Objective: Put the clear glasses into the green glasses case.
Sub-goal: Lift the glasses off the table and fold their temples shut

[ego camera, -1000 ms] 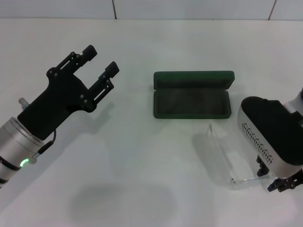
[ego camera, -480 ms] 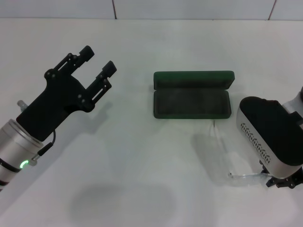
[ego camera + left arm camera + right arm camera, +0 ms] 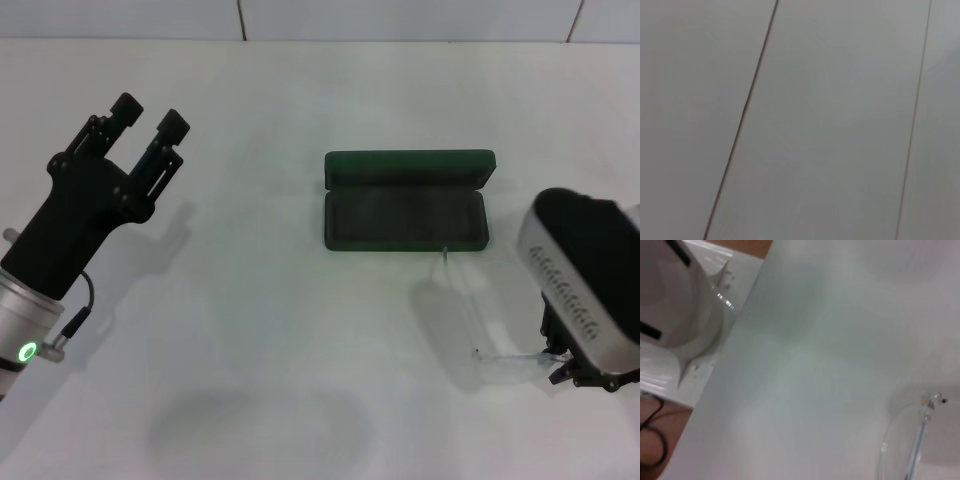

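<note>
At the lower right of the head view I see my right gripper (image 3: 583, 377) closed on one end of the clear glasses (image 3: 480, 322), which sit just below the open green case (image 3: 406, 213) at centre. My left gripper (image 3: 146, 122), upper left, has its jaws parted and holds nothing

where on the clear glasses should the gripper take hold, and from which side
Probably at the near end of the frame, coming from the robot's right. The clear glasses run lengthwise from the open green glasses case toward the robot, and their near end lies at the right gripper. The thin clear plastic suggests a light pinch.
</note>
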Motion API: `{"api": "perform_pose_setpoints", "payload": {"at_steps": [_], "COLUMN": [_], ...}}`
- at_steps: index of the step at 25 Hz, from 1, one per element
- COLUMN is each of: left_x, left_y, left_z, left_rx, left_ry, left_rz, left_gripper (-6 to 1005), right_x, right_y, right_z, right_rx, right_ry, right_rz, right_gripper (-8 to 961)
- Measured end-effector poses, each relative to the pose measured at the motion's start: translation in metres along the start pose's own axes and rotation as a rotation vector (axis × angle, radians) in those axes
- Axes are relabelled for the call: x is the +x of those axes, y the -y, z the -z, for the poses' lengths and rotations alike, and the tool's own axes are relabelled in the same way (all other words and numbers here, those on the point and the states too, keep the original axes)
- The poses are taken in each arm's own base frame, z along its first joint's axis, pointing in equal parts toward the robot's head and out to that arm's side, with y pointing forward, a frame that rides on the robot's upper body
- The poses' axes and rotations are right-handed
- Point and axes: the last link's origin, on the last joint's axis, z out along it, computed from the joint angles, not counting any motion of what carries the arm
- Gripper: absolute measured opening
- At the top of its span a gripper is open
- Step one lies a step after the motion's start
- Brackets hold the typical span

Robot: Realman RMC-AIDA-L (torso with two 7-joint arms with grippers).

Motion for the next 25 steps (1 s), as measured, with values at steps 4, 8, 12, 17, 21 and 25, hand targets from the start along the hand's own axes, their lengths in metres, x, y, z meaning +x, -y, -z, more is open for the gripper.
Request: {"api": "perform_pose_setpoints", "payload": {"at_steps": [4,8,12,17,21,25], "left_x": [0.002,0.008,0.010,0.010,0.008,0.005], "left_y": [-0.004,-0.010,-0.013,-0.014,-0.032,-0.048], "left_z": [0.005,0.014,0.016,0.012,-0.004,-0.021], "left_rx": [-0.022,-0.048,-0.054,-0.085,-0.279,-0.457], "left_ry": [-0.016,-0.065,-0.083,-0.071,-0.011,0.048], "left_rz": [0.016,-0.004,-0.037,0.041,0.059,0.053], "left_gripper": [619,619,619,619,619,619], "right_x": [0.007,0.012,0.019,0.017,0.017,0.015], "right_y": [-0.009,-0.018,-0.022,-0.021,-0.019,-0.017], "right_z": [0.012,0.024,0.020,-0.003,-0.014,-0.021], "right_rx": [0.019,0.077,0.199,0.361,0.462,0.544], "right_ry": [0.126,0.307,0.453,0.583,0.678,0.767], "right_rz": [0.000,0.034,0.041,0.083,0.103,0.158], "right_gripper": [126,125,125,125,124,124]}}
